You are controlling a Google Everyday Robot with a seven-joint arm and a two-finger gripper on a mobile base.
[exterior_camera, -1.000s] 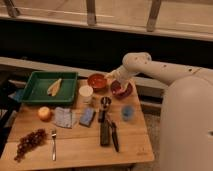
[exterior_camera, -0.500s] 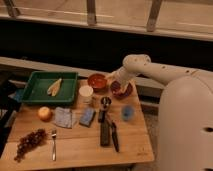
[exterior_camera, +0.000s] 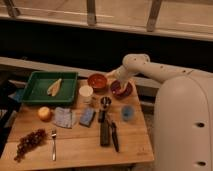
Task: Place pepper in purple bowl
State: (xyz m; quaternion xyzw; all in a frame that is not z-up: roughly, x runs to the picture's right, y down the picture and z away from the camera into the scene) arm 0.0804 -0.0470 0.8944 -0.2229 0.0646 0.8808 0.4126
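Matt wooden table (exterior_camera: 75, 147), green plastic tray (exterior_camera: 36, 91), smooth white arm (exterior_camera: 155, 71), end effector (exterior_camera: 116, 81) at the glossy purple bowl (exterior_camera: 128, 92).

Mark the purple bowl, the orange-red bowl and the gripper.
purple bowl (exterior_camera: 127, 93): camera view, on its front right rim.
orange-red bowl (exterior_camera: 97, 87): camera view, on its front wall.
gripper (exterior_camera: 118, 85): camera view, on the arm's tip, over the left part of the purple bowl.

A dim, warm scene, lit from above: the table (exterior_camera: 80, 147) is rendered brightest, the background is left dark, and the gripper (exterior_camera: 118, 84) is shaded above the purple bowl (exterior_camera: 127, 93).
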